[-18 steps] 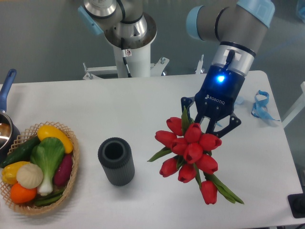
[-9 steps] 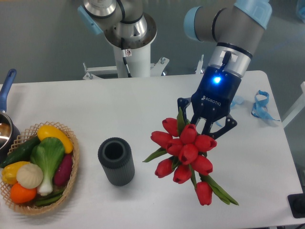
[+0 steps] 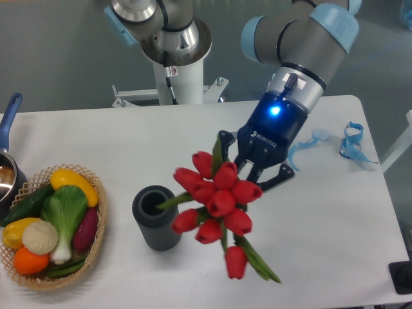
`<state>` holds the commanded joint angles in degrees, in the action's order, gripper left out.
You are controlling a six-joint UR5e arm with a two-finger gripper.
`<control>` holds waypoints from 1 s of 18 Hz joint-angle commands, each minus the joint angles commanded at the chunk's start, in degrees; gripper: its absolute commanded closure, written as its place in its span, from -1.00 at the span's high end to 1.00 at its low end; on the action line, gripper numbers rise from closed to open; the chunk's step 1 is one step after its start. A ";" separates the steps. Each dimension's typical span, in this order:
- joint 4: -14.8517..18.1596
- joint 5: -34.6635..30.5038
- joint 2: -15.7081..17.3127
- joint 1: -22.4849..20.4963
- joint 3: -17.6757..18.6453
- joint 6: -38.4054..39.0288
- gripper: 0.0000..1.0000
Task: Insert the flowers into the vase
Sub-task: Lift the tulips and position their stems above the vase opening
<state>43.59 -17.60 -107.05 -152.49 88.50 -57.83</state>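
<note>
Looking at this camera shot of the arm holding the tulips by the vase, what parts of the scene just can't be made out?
- Gripper fingertips: covered by the flowers, so the grasp point is unseen.
- Flower stem ends: hidden behind the buds.
- Vase interior: dark, contents unreadable.
- Pot: cut off by the left edge.
- Black object: cut off at the lower right corner.
</note>
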 joint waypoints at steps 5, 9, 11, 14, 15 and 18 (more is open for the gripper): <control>-0.09 8.09 0.79 1.66 4.48 -3.77 -0.44; -0.09 14.69 2.80 2.55 6.42 -4.04 -0.44; -0.09 15.57 3.08 2.90 6.51 -4.04 -0.44; -0.09 16.81 3.25 3.60 7.56 -4.48 -0.44; -0.09 16.81 3.08 4.04 7.83 -5.35 -0.44; -0.09 16.81 2.55 5.10 8.00 -6.41 -0.44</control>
<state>43.51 -0.79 -104.50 -147.40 96.50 -64.25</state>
